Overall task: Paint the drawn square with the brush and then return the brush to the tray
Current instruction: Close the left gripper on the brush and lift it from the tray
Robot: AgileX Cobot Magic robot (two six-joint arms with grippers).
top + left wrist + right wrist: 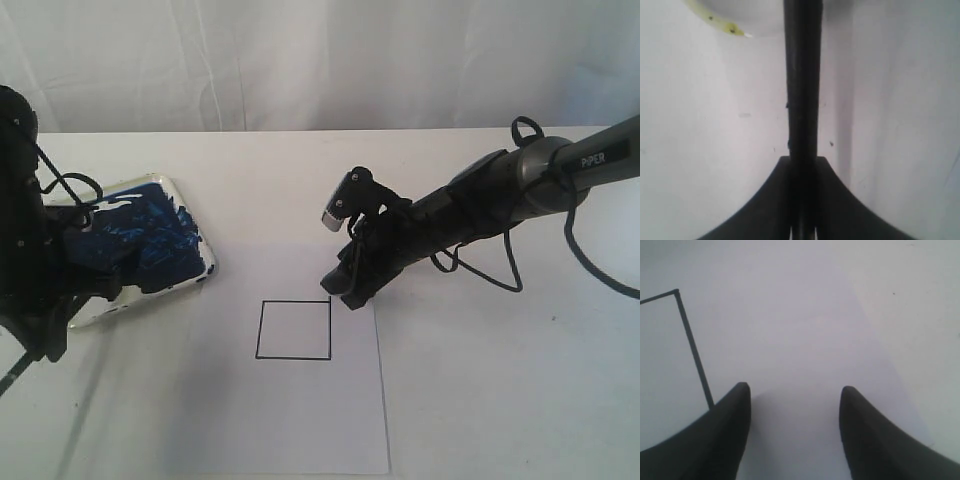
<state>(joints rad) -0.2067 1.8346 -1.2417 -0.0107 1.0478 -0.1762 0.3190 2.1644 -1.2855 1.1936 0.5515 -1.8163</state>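
Clamping the thin dark handle of the brush [802, 75], the left end effector [802, 159] is closed narrowly on it, and the handle runs straight out between its two black fingers [765, 210] toward the yellowish rim of the tray [725, 25]. The brush's bristle tip lies outside the left wrist view, so I cannot tell whether it touches the paint. From the exterior view this end effector [100, 258] hangs just beside the tray [208, 262], which lies on the left part of the white surface [500, 400]. The tray's inside is smeared with dark blue paint, and part of it is hidden behind the black arm. The right end effector [795, 390] is partly open, its fingers [735, 430] well apart with only bare white paper between them. It is angled down at the paper sheet [300, 420], and in the exterior view it [343, 292] sits just beside the upper right corner of the square [294, 330]. One edge and corner of the square [690, 340] show in the right wrist view next to one finger. The square is a thin black outline near the middle of the sheet, its inside plain white with no paint on it. It lies well apart from the tray.
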